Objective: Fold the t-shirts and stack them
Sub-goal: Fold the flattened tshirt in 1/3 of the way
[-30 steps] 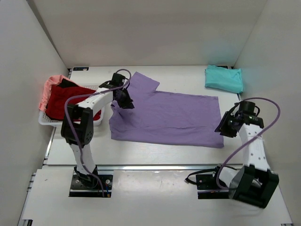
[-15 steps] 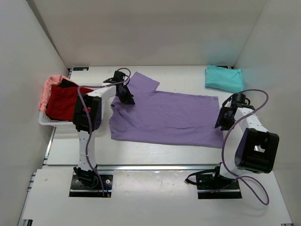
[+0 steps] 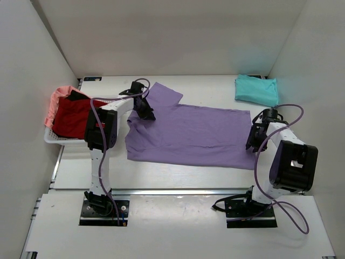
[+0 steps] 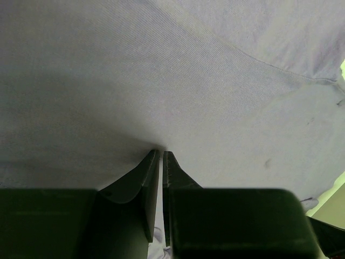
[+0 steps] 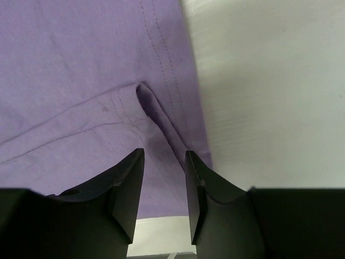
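The lavender-purple t-shirt (image 3: 194, 135) lies spread flat across the middle of the table (image 3: 210, 86), one short sleeve angled toward the upper left of the overhead view; the left gripper (image 3: 145, 111) is down on the cloth at the shirt's upper-left part, just below that sleeve; seen from its own wrist camera, its two dark fingers (image 4: 141, 183) are pressed nearly together with only a thin slit between them, nipping a small pucker of the purple cloth at their tips; the right gripper (image 5: 164, 156) sits at the shirt's right edge, in the lower right of the spread cloth; its jaws stand apart, and a folded-over ridge of the stitched hem runs down into the gap between them, with bare white table just to the right; the teal t-shirt (image 3: 256, 90) rests folded in the upper right corner of the overhead view, just beyond the right arm's wrist; at the left edge the white basket (image 3: 51, 139) holds the red t-shirt (image 3: 73, 116), with the salmon-pink t-shirt (image 3: 58, 97) draped over its far rim.
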